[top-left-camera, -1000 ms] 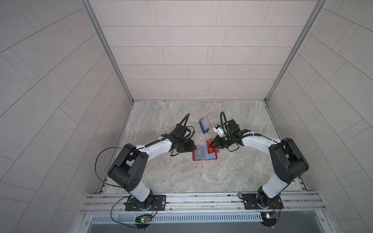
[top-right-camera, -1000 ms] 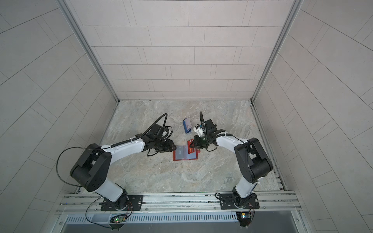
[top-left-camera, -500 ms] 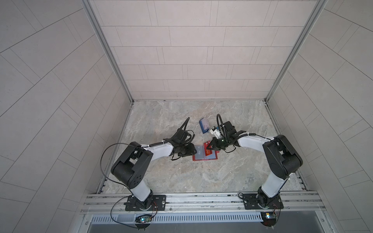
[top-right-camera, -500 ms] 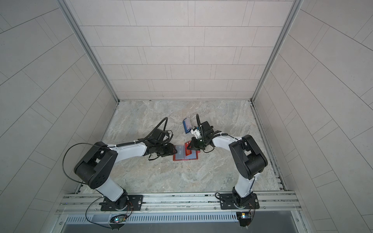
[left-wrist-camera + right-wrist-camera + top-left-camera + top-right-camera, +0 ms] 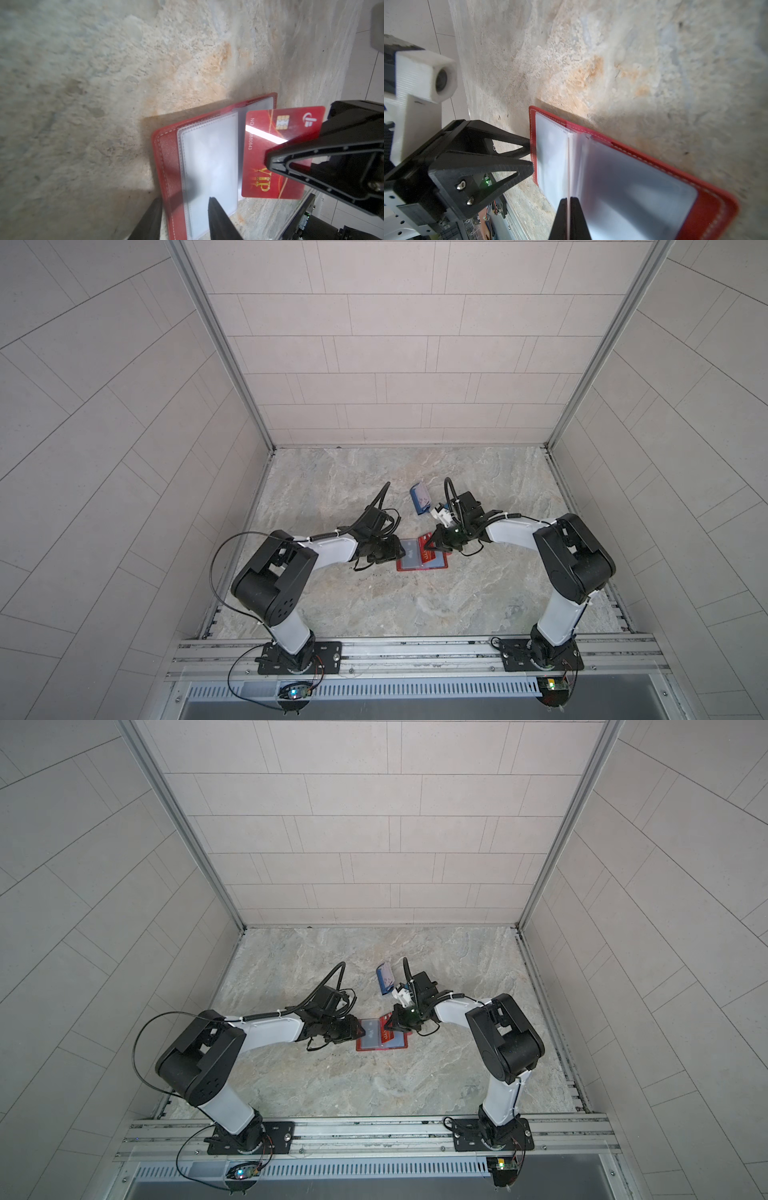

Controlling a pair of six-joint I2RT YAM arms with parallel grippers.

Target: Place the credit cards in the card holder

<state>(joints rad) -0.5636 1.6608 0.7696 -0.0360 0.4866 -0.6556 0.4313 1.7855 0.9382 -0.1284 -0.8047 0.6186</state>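
red card (image 5: 268, 133) | in right claw (image 5: 568, 202) (clamped tight) | over card holder (image 5: 166, 149)

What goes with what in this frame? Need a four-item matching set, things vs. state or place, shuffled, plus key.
Things
1. red card
2. card holder
3. left gripper
4. blue stand

States
A. lies open on the table
B. sits on its own, farther back than the holder
C. pinched in the shut right gripper, over the holder
D. jaws apart, at the holder's edge

Pairs: 1-C, 2-A, 3-D, 4-B
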